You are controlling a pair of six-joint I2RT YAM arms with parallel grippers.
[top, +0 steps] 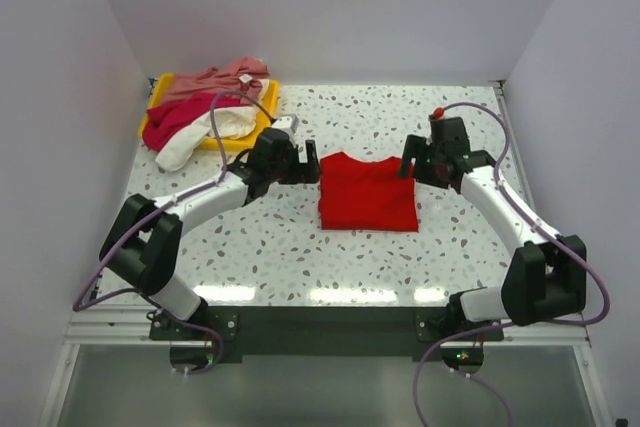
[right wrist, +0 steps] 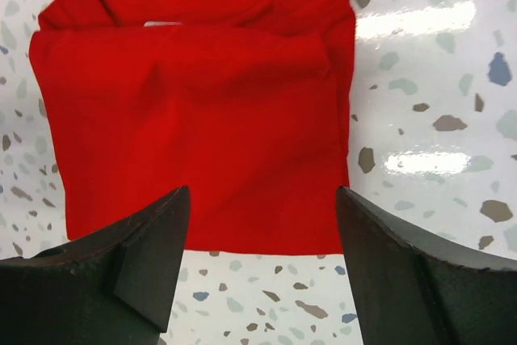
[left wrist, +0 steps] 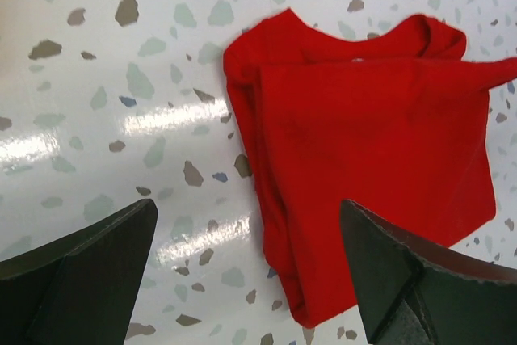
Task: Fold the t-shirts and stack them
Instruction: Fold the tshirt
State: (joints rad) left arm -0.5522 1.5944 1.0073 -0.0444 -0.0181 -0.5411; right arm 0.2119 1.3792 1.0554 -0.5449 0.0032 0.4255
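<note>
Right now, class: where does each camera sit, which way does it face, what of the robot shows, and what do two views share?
Top external: above and behind the bases, looking down on the speckled white table; both arms, left gripper and right gripper show.
Left wrist: on the left arm, looking down past its two dark fingers at the folded bright red cloth t-shirt.
Right wrist: on the right arm, looking down between its dark fingers at that t-shirt.
Shared: both wrist views show the same t-shirt on the table.

The folded red t-shirt (top: 368, 194) lies flat between the left claw (top: 311, 161) and right claw (top: 408, 166).
</note>
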